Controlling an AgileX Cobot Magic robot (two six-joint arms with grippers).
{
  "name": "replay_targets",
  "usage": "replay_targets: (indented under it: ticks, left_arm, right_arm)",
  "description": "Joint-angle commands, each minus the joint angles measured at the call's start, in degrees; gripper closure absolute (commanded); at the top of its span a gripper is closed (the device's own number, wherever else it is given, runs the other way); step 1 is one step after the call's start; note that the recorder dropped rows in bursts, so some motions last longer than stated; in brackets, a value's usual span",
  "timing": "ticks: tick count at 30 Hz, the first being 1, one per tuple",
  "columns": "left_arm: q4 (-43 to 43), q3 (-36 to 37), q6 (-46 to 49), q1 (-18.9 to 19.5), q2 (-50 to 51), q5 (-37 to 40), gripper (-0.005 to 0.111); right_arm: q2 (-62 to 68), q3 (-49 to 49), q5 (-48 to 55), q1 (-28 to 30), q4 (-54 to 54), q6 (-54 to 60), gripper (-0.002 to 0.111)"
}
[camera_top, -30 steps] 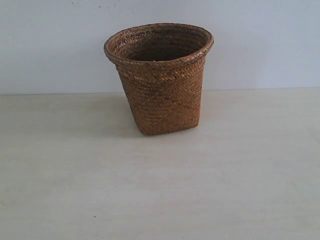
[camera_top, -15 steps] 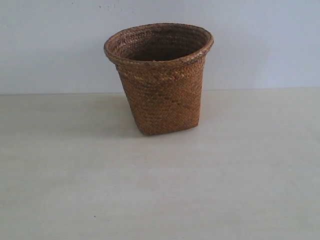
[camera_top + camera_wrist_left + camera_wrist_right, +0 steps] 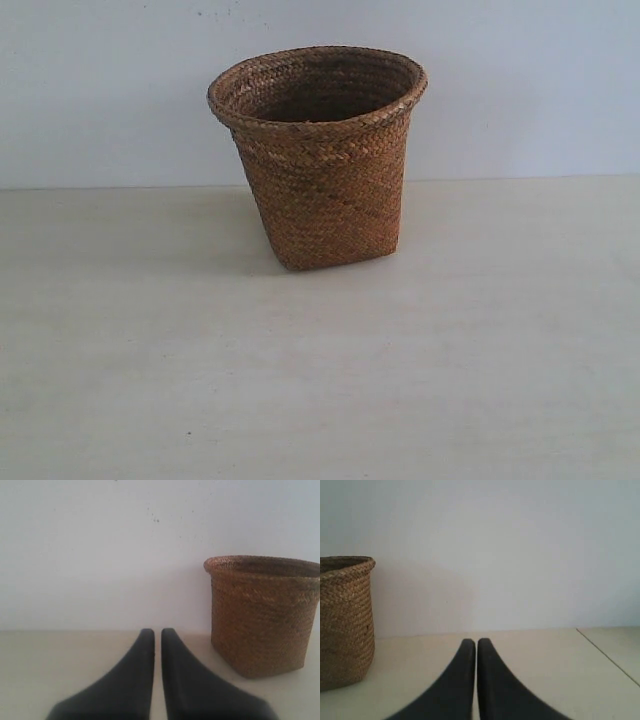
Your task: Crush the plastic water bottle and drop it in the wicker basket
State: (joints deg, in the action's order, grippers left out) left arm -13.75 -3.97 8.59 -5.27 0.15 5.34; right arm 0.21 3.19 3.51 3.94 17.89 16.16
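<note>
The brown wicker basket (image 3: 322, 160) stands upright at the back middle of the pale table, close to the wall; what its inside holds cannot be seen. The plastic water bottle shows in no view. Neither arm appears in the exterior view. In the left wrist view my left gripper (image 3: 157, 632) is shut with nothing between its black fingers, well above the table and apart from the basket (image 3: 262, 615). In the right wrist view my right gripper (image 3: 476, 642) is likewise shut and holds nothing, well apart from the basket (image 3: 345, 622).
A plain white wall (image 3: 520, 90) rises right behind the basket. The pale tabletop (image 3: 320, 380) stretches in front of and beside it. A seam or table edge (image 3: 607, 655) runs across the table in the right wrist view.
</note>
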Motion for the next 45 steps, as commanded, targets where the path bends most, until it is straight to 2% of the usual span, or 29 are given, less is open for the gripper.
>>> replay_targets:
  ticks: [1,28,34,40,45]
  left_arm:
    - [-0.7,2.5,-0.5,0.1,-0.1,-2.4,0.102]
    - [-0.6,3.3,-0.3,0.1,-0.1,-2.1,0.102]
    - [12.0,4.0,-11.9,0.1,-0.1,0.0,0.102]
    - [12.2,4.0,-11.9,0.1,-0.1,1.6,0.102]
    - [12.2,4.0,-11.2,0.6,-0.1,7.6,0.102]
  right_arm:
    - [-0.2,-0.7,0.6,0.1,-0.2,0.4,0.108]
    - [-0.2,-0.7,2.1,0.1,0.2,-0.1,0.108]
    - [-0.2,-0.7,1.4,0.1,0.4,-0.2,0.108]
    - [-0.2,-0.7,1.4,0.1,0.4,-0.2,0.108]
    - [-0.2,-0.7,1.4,0.1,0.4,-0.2,0.108]
